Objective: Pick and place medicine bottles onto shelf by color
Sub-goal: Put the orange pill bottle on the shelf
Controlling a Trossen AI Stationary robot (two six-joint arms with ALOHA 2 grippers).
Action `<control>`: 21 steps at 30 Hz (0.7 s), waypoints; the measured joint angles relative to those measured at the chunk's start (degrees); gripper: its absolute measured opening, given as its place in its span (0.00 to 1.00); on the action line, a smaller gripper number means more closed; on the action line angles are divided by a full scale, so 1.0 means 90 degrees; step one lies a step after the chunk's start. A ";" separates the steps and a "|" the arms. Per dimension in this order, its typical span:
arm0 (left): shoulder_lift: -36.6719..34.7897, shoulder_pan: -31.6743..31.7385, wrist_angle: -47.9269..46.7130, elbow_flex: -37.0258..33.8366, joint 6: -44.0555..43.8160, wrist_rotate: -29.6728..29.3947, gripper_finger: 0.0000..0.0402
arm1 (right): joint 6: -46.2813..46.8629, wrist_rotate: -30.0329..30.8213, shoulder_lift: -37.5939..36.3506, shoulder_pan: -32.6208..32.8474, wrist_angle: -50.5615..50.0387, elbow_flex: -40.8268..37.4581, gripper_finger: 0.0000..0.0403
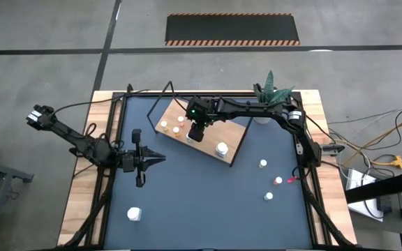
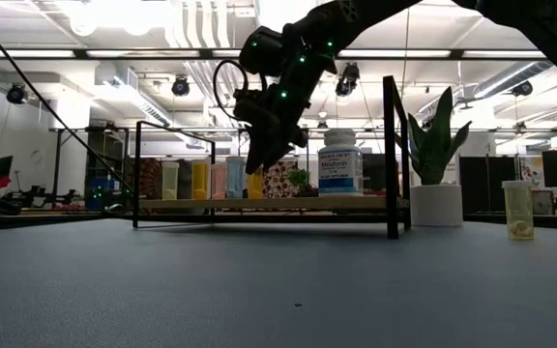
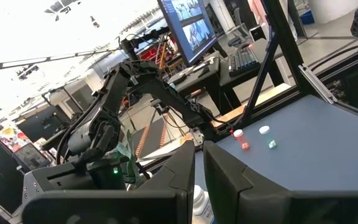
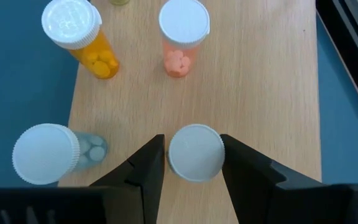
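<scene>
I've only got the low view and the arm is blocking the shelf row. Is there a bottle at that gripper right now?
Observer: Yes. The right wrist view shows a white-capped bottle standing on the shelf between the right gripper's fingers, with a sliver of board showing beside the cap.
Operator: I can see one bottle out on the table. Are there more?
Observer: The high view shows four: three small bottles on the right arm's side and a lone bottle on the left arm's side.
Operator: Where's the other arm?
Observer: The left gripper waits over the table's left side, fingers shut.
</scene>
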 joint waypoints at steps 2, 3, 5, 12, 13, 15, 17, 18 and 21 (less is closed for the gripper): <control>0.0000 0.0000 0.0000 0.0000 0.0000 0.0000 0.04 | -0.0001 -0.0062 0.0000 0.0000 0.0000 0.0000 0.36; 0.0003 0.0000 0.0000 0.0000 -0.0002 0.0000 0.04 | -0.0002 -0.0122 0.0000 0.0000 0.0000 0.0002 0.36; 0.0005 0.0000 0.0000 0.0000 0.0000 0.0000 0.04 | 0.0016 -0.0155 0.0000 0.0001 0.0000 0.0002 0.36; 0.0007 0.0000 0.0002 -0.0007 0.0000 0.0000 0.04 | 0.0066 -0.0157 -0.0067 0.0000 -0.0006 0.0013 0.36; 0.0005 0.0000 0.0002 -0.0007 0.0000 0.0002 0.04 | 0.0066 -0.0157 -0.0073 0.0000 -0.0025 0.0037 0.36; 0.0003 0.0000 0.0005 -0.0010 0.0000 0.0002 0.04 | 0.0066 -0.0158 -0.0091 0.0001 -0.0033 0.0079 0.36; 0.0002 0.0000 0.0004 -0.0010 -0.0001 0.0002 0.04 | 0.0061 -0.0158 -0.0120 0.0001 -0.0078 0.0140 0.36; 0.0002 0.0000 0.0002 -0.0010 -0.0001 0.0002 0.04 | 0.0058 -0.0159 -0.0129 0.0003 -0.0111 0.0186 0.36; 0.0007 0.0000 0.0006 -0.0010 0.0000 0.0002 0.04 | 0.0040 -0.0157 -0.0134 0.0005 -0.0386 0.0433 0.36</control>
